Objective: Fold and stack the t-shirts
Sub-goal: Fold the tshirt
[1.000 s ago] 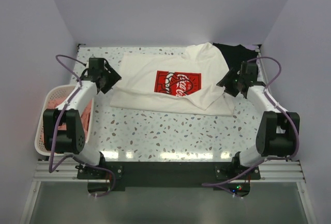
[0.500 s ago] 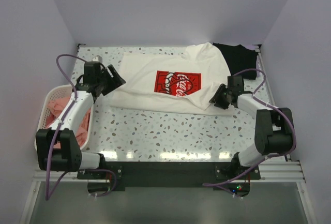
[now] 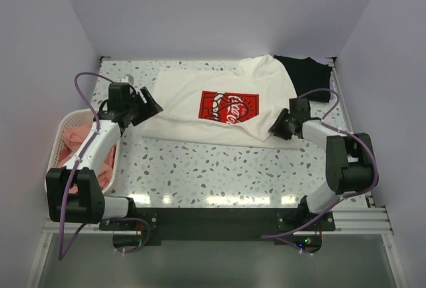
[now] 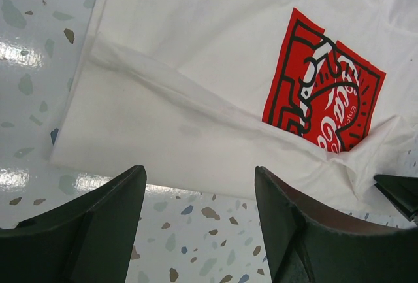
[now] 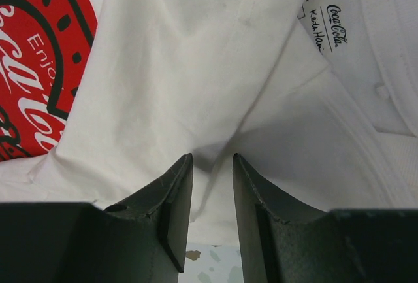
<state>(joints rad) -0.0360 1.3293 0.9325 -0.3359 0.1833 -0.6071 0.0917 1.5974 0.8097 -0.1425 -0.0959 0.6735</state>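
A white t-shirt (image 3: 193,95) with a red-and-white square chest print lies spread on the speckled table, its right side folded over. In the left wrist view its near left corner (image 4: 130,133) lies just beyond my left gripper (image 4: 199,173), which hovers wide open over bare table; from above that gripper (image 3: 148,106) is at the shirt's left edge. My right gripper (image 3: 275,128) is low at the shirt's right, collar end. Its jaws (image 5: 212,159) stand narrowly apart with a raised fold of white cloth (image 5: 215,126) between them. A black t-shirt (image 3: 306,75) lies at the back right.
A white lattice basket (image 3: 54,151) holding salmon-pink t-shirts (image 3: 78,136) stands at the table's left edge, beside the left arm. White walls close the back and both sides. Bare speckled table (image 3: 219,171) lies between the shirt and the arm bases.
The right gripper came down and left onto the shirt's collar end and its jaws narrowed. The left arm swung in slightly toward the shirt's left corner, jaws still wide.
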